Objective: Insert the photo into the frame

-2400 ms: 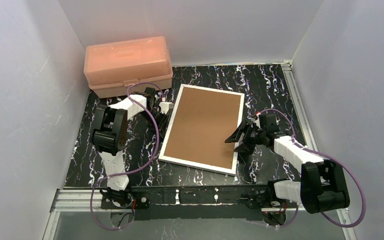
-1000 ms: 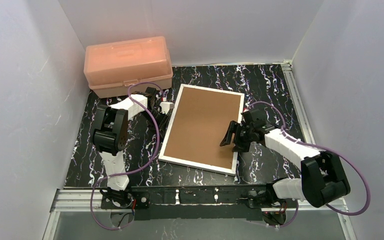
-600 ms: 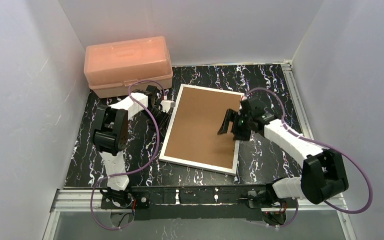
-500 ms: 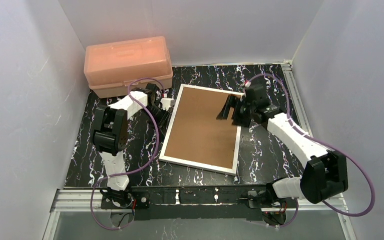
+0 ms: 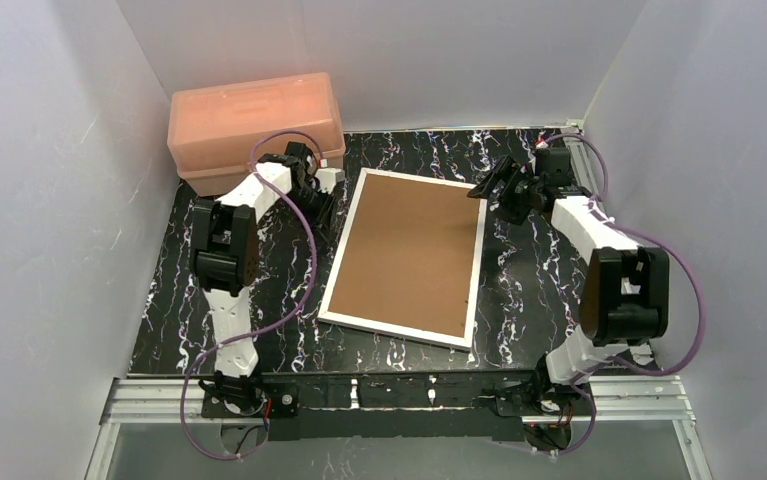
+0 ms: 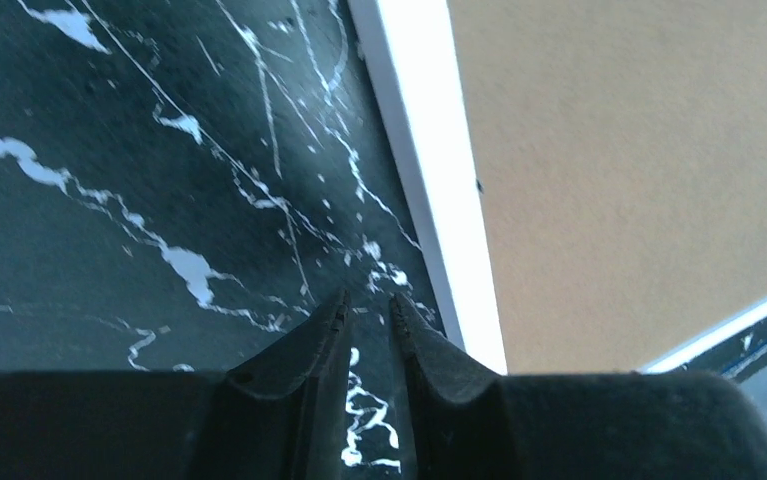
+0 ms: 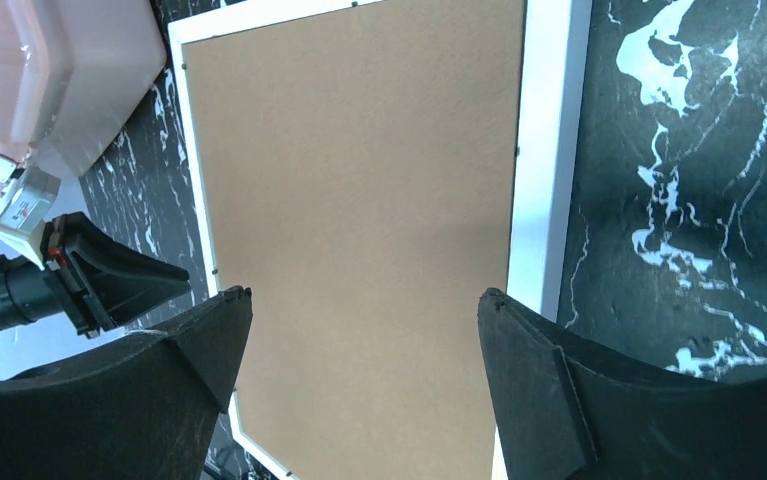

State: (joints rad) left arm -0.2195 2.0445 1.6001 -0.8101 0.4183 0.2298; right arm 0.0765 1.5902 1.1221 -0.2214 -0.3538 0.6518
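Frame lies face-down on the table, brown backing board seated in it. The photo is not visible, maybe under the board. Right gripper is spread wide and empty near the far-right corner; left gripper is nearly closed and empty beside the left rim. Risk: lifting the board from one side drags the frame, since nothing pins it.

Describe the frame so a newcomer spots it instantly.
On the black marbled table, look at the middle. The frame lies flat there, brown backing board up. Unlike the bulky salmon-pink box at far left, it is thin with a white border.
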